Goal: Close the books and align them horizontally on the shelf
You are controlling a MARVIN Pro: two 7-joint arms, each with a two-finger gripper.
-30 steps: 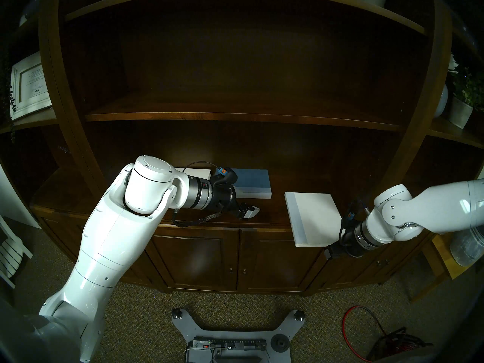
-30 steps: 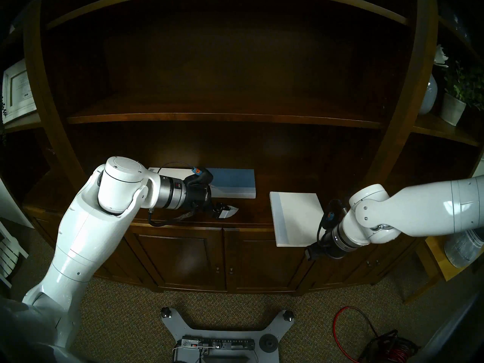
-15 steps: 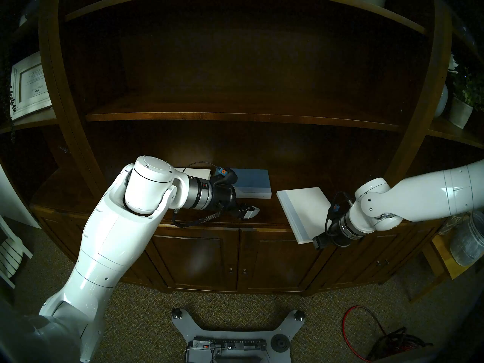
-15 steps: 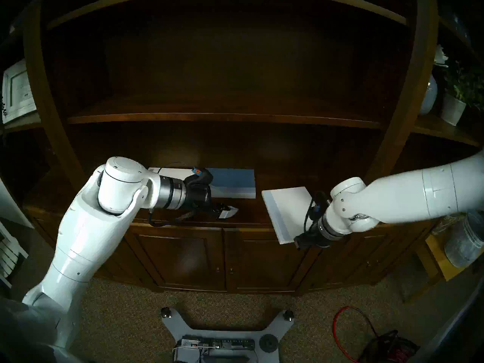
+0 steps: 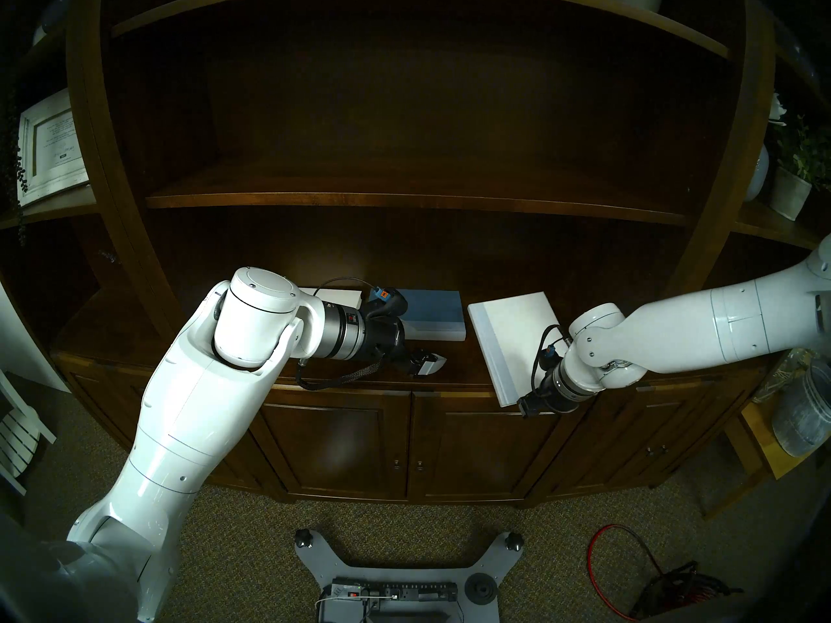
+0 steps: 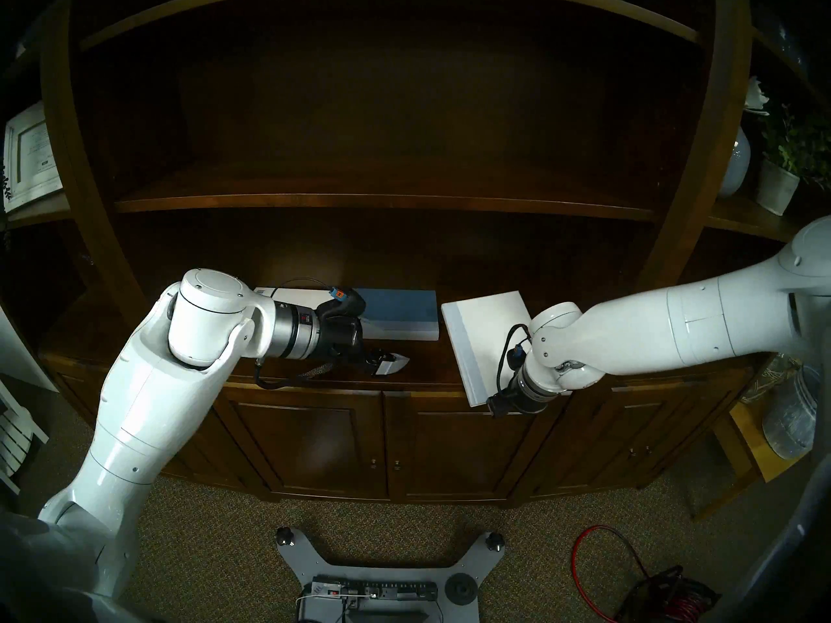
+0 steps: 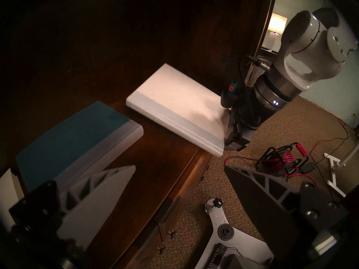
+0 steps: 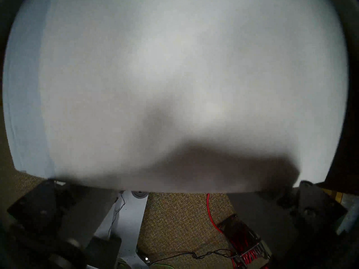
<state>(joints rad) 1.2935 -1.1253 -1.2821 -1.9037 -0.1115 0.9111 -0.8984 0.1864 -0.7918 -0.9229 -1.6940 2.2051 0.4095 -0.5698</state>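
Observation:
On the dark shelf (image 5: 449, 368) lie three closed books. The blue book (image 5: 434, 314) is at the middle back. A white book (image 5: 341, 296) sits to its left, mostly hidden behind my left wrist. The white book with a grey-blue strip (image 5: 512, 334) lies skewed on the right, its back corner near the blue book and its front corner overhanging the shelf edge. My right gripper (image 5: 526, 406) is at that front edge; its fingers (image 8: 83, 214) are spread wide and their tips are hidden by the book (image 8: 174, 68). My left gripper (image 5: 431, 366) hovers open in front of the blue book (image 7: 68, 134).
A thinner upper board (image 5: 404, 201) runs above the shelf. A white-framed picture (image 5: 49, 145) stands at far left, a potted plant (image 5: 796, 181) at far right. A clear jar (image 5: 805, 411) sits on a side table. A red cable reel (image 5: 665, 595) and my base (image 5: 404, 563) are on the carpet.
My right arm has swung left and inward, and the strip-spined white book went with it, back and toward the blue book, turning a little. The left arm has stayed still.

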